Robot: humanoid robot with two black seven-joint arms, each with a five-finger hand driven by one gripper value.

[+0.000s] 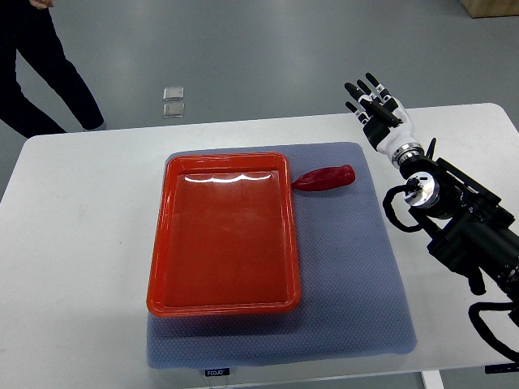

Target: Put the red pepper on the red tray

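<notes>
A red pepper (325, 178) lies on the grey mat (349, 267), just right of the red tray's far right corner. The red tray (159, 267) sits on the mat and holds nothing. My right hand (369, 100) reaches in from the right edge, its fingers spread and pointing away over the table's far edge. It holds nothing and hovers up and to the right of the pepper, apart from it. The left arm does not show.
The white table (73, 243) carries the mat. A person in dark trousers (40, 81) stands beyond the far left corner. Two small clear squares (173, 100) lie on the floor behind the table.
</notes>
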